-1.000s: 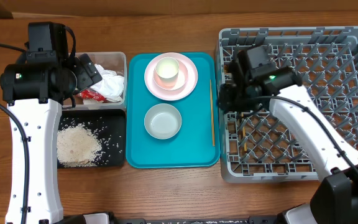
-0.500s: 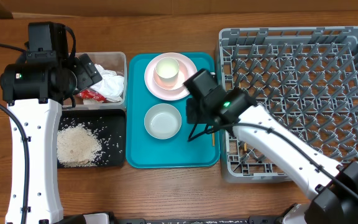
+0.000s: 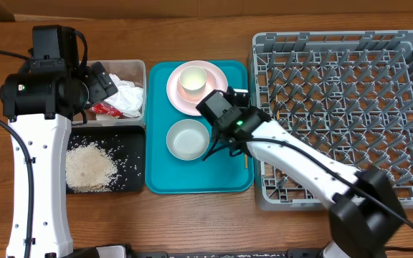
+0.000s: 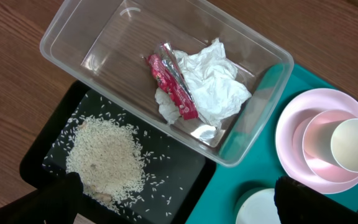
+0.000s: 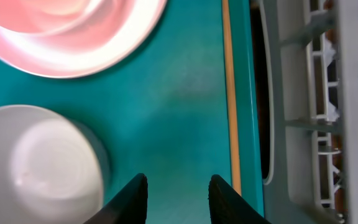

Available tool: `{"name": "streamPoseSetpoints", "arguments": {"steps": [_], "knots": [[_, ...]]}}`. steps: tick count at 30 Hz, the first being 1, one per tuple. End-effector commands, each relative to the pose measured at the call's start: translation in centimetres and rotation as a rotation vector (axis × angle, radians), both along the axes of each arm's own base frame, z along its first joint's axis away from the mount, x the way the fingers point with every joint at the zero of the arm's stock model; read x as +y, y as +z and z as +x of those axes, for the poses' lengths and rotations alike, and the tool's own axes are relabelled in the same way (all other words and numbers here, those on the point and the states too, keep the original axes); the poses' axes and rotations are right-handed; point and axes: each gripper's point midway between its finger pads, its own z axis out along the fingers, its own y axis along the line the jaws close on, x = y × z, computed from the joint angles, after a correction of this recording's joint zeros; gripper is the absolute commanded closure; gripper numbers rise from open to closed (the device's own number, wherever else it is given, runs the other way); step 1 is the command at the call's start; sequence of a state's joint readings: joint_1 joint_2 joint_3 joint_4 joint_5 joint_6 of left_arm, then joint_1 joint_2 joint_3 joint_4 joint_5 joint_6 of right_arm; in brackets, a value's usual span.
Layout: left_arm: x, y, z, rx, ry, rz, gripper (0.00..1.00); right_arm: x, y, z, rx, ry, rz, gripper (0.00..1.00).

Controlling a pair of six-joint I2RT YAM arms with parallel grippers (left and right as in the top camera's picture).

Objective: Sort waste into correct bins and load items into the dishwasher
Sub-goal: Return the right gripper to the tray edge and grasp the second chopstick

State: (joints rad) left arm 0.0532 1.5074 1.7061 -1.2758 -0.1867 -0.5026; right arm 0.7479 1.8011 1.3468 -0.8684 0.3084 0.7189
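My right gripper (image 5: 179, 180) is open and empty, low over the teal tray (image 5: 185, 93). It lies between a whitish bowl (image 5: 42, 168) on its left and a wooden chopstick (image 5: 229, 93) on its right. From overhead, the right gripper (image 3: 219, 149) sits beside the bowl (image 3: 188, 139). The pink plate (image 3: 217, 93) carries a white cup (image 3: 192, 80). My left gripper (image 4: 179, 199) stands wide open with nothing in it, above the clear tub (image 4: 73, 37). The tub holds white tissue (image 4: 210, 81) and a red wrapper (image 4: 173, 87). Rice (image 4: 107, 155) lies heaped in the black tray (image 4: 185, 168).
The grey dish rack (image 3: 335, 107) fills the right side, its wall (image 5: 303, 112) close to the chopstick. The teal tray (image 3: 160, 179) lies between the bins and the rack. Bare wooden table (image 3: 192, 215) runs along the front.
My right arm has swung left from over the dish rack to low over the teal tray, and its jaws have opened a little. The left arm has not moved.
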Motion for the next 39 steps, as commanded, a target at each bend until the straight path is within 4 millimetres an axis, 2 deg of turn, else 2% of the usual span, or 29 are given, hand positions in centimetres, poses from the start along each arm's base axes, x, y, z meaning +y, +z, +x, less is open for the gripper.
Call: {"name": "streamPoseSetpoints", "arguments": {"steps": [1, 2, 7, 8, 9, 11, 14, 15, 21, 22, 24, 26, 34, 39], "knots": [[0.1, 0.0, 0.1, -0.002, 0.005, -0.002, 0.00, -0.5, -1.4, 0.1, 0.006, -0.024, -0.046, 0.65], [0.1, 0.1, 0.1, -0.003, 0.005, -0.002, 0.00, -0.7, -2.0, 0.0, 0.016, -0.026, -0.061, 0.65], [0.1, 0.0, 0.1, -0.002, 0.005, -0.002, 0.00, -1.1, -2.2, 0.1, 0.011, -0.031, -0.080, 0.65], [0.1, 0.0, 0.1, -0.002, 0.005, -0.002, 0.00, -1.0, -2.2, 0.1, 0.011, -0.031, -0.079, 0.61], [0.1, 0.1, 0.1, -0.003, 0.005, -0.002, 0.00, -1.0, -2.2, 0.2, 0.009, -0.030, -0.077, 0.55], [0.1, 0.0, 0.1, -0.002, 0.005, -0.002, 0.00, -0.9, -2.2, 0.2, 0.009, -0.029, -0.072, 0.26], [0.1, 0.0, 0.1, -0.002, 0.005, -0.002, 0.00, -1.0, -2.2, 0.1, 0.013, -0.029, -0.075, 0.15], [0.1, 0.0, 0.1, -0.002, 0.005, -0.002, 0.00, -0.9, -2.2, 0.1, 0.015, -0.027, -0.071, 0.00], [0.1, 0.0, 0.1, -0.002, 0.005, -0.002, 0.00, -0.8, -2.3, -0.1, 0.024, -0.022, -0.069, 0.00], [0.1, 0.1, 0.1, -0.003, 0.005, -0.002, 0.00, -0.9, -2.3, -0.1, 0.025, -0.022, -0.070, 0.05], [0.1, 0.0, 0.1, -0.002, 0.005, -0.002, 0.00, -0.8, -2.3, -0.1, 0.024, -0.022, -0.069, 0.24], [0.1, 0.0, 0.1, -0.002, 0.005, -0.002, 0.00, -0.9, -2.3, 0.0, 0.022, -0.023, -0.072, 0.36], [0.1, 0.0, 0.1, -0.002, 0.005, -0.002, 0.00, -1.2, -2.5, -0.1, 0.020, -0.026, -0.084, 0.43], [0.1, 0.1, 0.1, -0.003, 0.005, -0.002, 0.00, -1.7, -3.4, -0.1, 0.009, -0.031, -0.101, 0.43]]}}
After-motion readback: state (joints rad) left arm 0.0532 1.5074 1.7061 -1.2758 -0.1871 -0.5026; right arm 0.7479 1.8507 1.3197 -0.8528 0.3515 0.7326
